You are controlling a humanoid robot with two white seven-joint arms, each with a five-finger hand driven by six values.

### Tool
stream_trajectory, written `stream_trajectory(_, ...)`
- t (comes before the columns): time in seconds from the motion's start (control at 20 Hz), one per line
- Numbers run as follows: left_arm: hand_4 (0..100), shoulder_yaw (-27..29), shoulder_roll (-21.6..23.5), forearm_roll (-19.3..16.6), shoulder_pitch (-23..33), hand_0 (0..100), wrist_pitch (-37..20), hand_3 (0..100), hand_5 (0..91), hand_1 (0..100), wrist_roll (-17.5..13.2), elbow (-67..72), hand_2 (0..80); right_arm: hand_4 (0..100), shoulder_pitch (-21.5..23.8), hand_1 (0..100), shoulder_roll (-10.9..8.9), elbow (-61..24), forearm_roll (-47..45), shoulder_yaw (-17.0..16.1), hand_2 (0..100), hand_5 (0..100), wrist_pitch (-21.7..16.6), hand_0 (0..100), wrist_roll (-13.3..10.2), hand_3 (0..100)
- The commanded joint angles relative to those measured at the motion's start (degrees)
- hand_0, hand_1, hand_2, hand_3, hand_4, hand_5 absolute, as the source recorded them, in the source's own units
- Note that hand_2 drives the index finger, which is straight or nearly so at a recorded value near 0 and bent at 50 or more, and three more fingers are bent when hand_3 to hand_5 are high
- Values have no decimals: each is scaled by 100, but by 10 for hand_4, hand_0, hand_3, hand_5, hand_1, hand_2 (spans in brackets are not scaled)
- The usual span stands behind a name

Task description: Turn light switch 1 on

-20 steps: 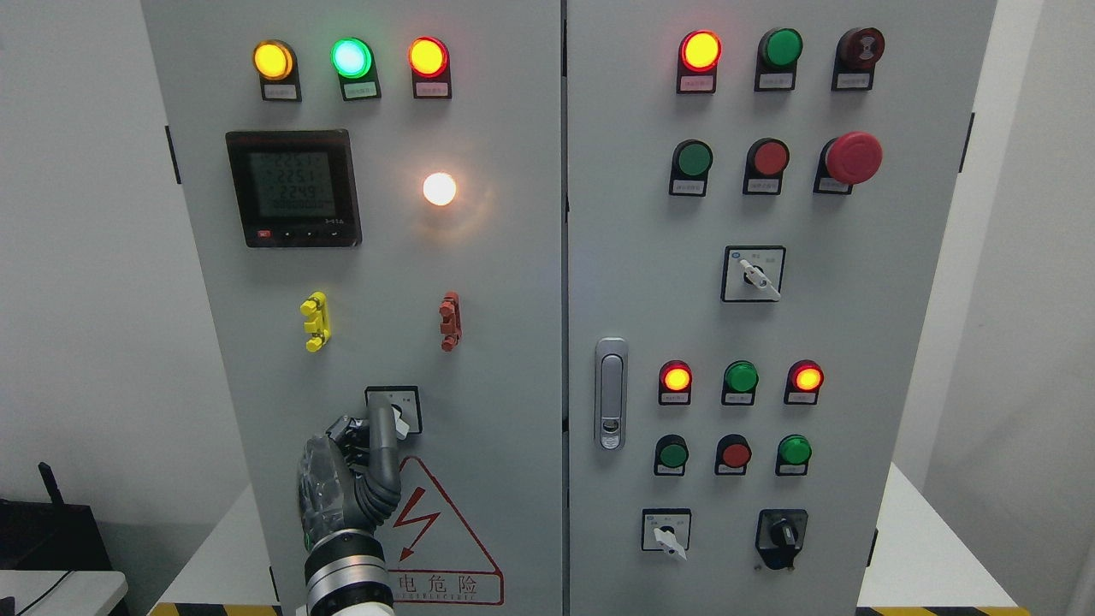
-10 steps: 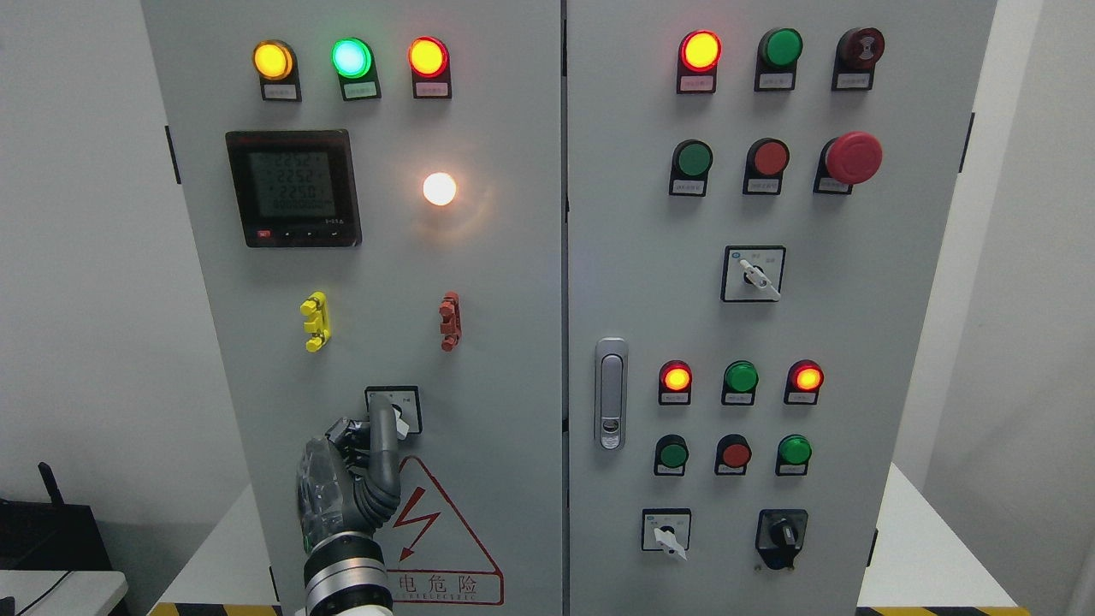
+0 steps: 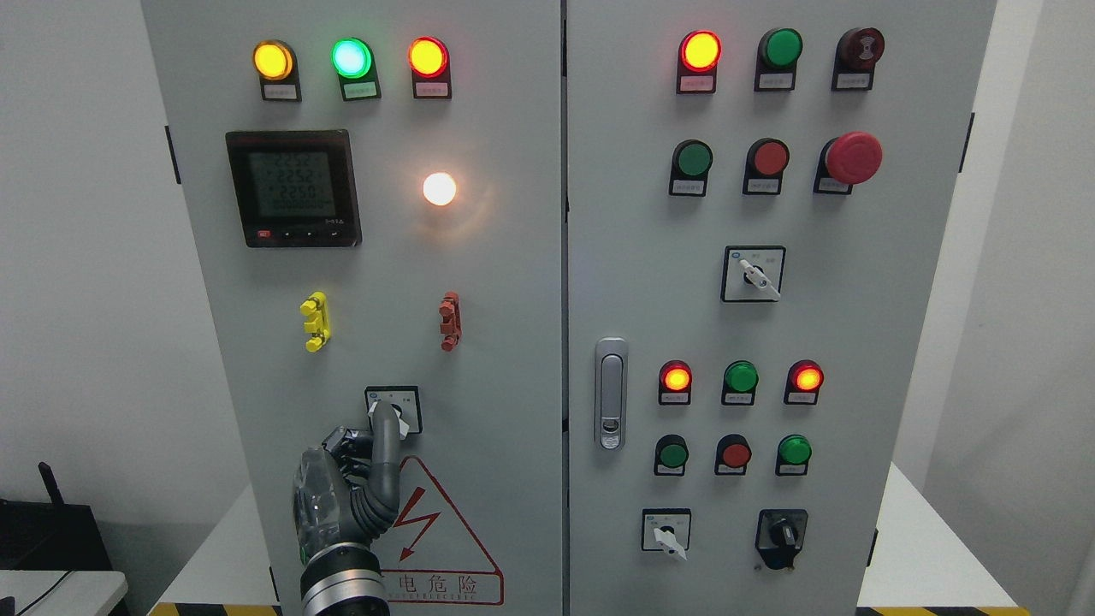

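The rotary light switch [image 3: 393, 410] sits in a black square frame low on the left cabinet door [image 3: 376, 282]. Its white pointer tip shows at the lower right of the knob. My left hand [image 3: 368, 445] comes up from the bottom edge. One long grey finger [image 3: 387, 445] stretches up onto the knob and covers part of it, while the other fingers are curled beside it and hold nothing. The round white lamp [image 3: 440, 188] above glows brightly. My right hand does not show.
A digital meter [image 3: 292, 188], three lit indicator lamps and yellow [image 3: 315, 322] and red [image 3: 450, 321] clips are on the left door. The right door carries push buttons, selector switches, a red emergency stop [image 3: 852, 157] and a latch handle [image 3: 610, 393]. A warning triangle [image 3: 432, 530] lies beside my wrist.
My left hand has sunk a little and shifted slightly left, and the knob's white pointer tip still shows beside the finger. The white lamp stays lit throughout.
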Motion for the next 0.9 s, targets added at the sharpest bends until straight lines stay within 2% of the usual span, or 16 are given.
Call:
stream_trajectory(0.0,817,21,45,-7,303,243,-38,774,773,202,24,-331,632,0,0,389,0,0,-150,114,0,0,3,120,4,0)
stream_trajectory(0.15,820,65,54,-7,496,245,-204,775,774,198,15,-402,639,0,0,389,0,0,-150,114,0,0,3,120,4,0)
stream_trajectory(0.3,826,205,107,-16,751,248,-546,787,775,185,-256,-411,652,0,0,389,0,0,-150,114,0,0,3,120,4,0)
stream_trajectory(0.4,836,416,116,-25,1058,219,-1142,809,776,204,-467,-420,660,0,0,389,0,0,-150,114,0,0,3,120,4,0)
stream_trajectory(0.6,873,1214,168,-25,1848,183,-2303,867,776,226,-1116,-376,665,0,0,389,0,0,-150,114,0,0,3,120,4,0)
stream_trajectory(0.75,892,2154,238,-25,2490,181,-2875,930,751,225,-1907,-341,673,0,0,389,0,0,-150,114,0,0,3,120,4,0)
stream_trajectory(0.85,895,2935,291,-16,2711,183,-3305,931,715,217,-2373,-79,661,0,0,389,0,0,-150,114,0,0,3,120,4,0)
